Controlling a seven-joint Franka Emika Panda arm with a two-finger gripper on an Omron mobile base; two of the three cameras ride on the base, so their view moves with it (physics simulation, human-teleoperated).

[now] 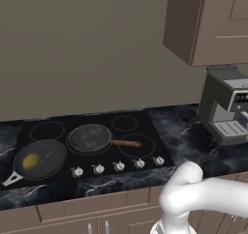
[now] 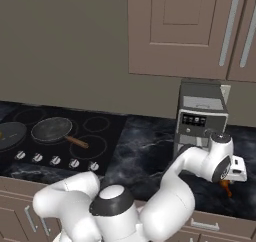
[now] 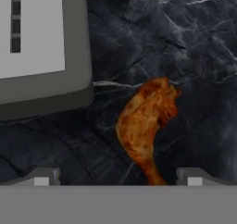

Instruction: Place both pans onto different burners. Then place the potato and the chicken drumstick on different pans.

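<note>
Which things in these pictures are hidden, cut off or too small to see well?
- Chicken drumstick: in the right base view, mostly hidden behind the hand; just an orange tip shows.
- Black pan: right base view, cut off by the left edge.
- Coffee machine: left base view, cut off by the right edge.
- Knob markings: too small to read.

A grey and black coffee machine (image 2: 201,120) stands on a table (image 2: 150,151) of black marble with white veins, to the right of a flat black cooktop, with a row of small silver knobs (image 1: 117,167) along the cooktop's front edge. Brown wall cabinets (image 2: 185,28) hang above the machine against a plain taupe wall (image 1: 82,49). Brown drawers (image 1: 72,213) with silver handles run below the table.
</note>
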